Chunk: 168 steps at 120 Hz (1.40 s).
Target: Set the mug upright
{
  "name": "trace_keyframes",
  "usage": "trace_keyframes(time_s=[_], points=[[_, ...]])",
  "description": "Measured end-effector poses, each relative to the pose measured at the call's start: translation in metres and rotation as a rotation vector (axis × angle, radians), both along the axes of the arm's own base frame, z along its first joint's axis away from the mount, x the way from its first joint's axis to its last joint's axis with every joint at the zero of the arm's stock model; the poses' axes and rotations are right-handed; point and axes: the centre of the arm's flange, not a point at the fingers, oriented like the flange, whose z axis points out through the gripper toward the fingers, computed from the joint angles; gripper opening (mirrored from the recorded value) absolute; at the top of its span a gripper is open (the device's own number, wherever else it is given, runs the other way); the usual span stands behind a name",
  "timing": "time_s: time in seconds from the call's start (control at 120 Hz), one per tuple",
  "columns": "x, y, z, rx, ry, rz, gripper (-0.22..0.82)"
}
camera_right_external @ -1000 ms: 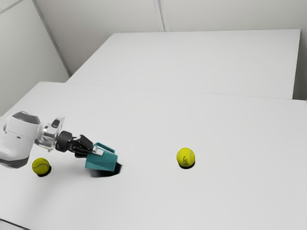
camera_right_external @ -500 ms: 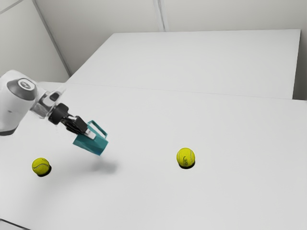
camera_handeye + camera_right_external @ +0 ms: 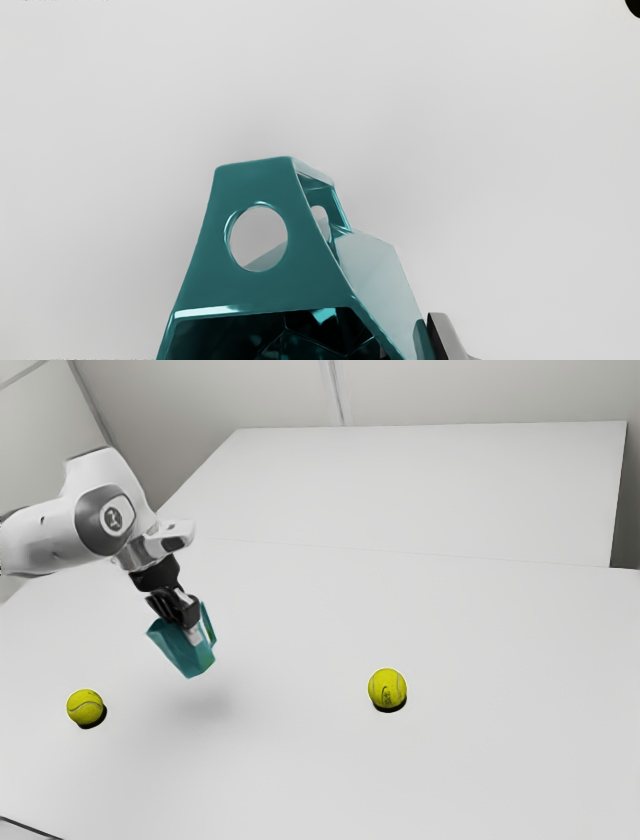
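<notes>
The teal mug (image 3: 183, 651) is held above the table, tilted, its handle on the side toward the exterior view's right. My gripper (image 3: 190, 630) is shut on it from above. In the wrist view the mug (image 3: 265, 290) shows its handle with a round hole and its dark open mouth, which faces my hand. There my gripper (image 3: 407, 346) pinches the mug's wall, with one finger (image 3: 448, 337) against the outside; the other is mostly hidden, a sliver showing inside the mouth.
A tennis ball (image 3: 86, 707) rests on the white table (image 3: 300, 760) at the exterior view's left. Another tennis ball (image 3: 387, 689) lies to the exterior view's right of the mug. A second white surface (image 3: 420, 490) stands behind.
My hand has lifted the mug off the table and swung to point more steeply down, turning the mug with it. Both balls have stayed where they were.
</notes>
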Motion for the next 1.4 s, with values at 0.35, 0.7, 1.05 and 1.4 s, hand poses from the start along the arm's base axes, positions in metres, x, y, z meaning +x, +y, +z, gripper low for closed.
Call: trace_keyframes(time_s=[0.35, 0.7, 1.05, 1.4], points=[[0.013, -0.043, -0.009, 0.125, 0.001, 0.073, -0.17], [0.030, -0.069, -0.014, 0.230, -0.049, 0.173, -0.17], [0.025, -0.076, -0.047, 0.246, -0.126, 0.285, -0.17], [0.026, -0.082, -0.082, 0.238, -0.127, 0.366, -0.17]])
